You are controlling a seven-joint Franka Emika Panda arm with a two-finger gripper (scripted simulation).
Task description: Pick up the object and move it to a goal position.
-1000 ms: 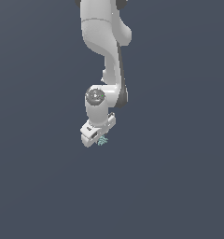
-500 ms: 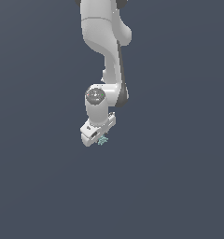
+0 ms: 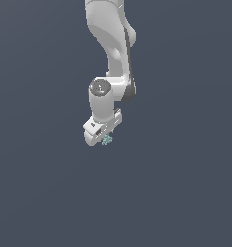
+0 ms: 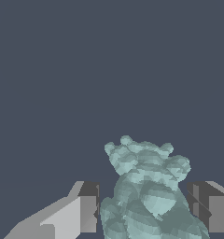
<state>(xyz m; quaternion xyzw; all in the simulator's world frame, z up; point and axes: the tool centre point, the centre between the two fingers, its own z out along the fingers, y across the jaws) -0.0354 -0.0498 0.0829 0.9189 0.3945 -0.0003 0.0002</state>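
Observation:
The object is a pale teal-green lumpy thing with a knobbly surface. In the wrist view it sits between my two fingers and fills the gap, touching both pads. My gripper is shut on it. In the exterior view the white gripper points down at the end of the arm, and the object shows as a tiny teal speck at its tip, only its top hidden by the hand.
A plain dark grey-blue surface fills both views. The white arm comes down from the top of the exterior view.

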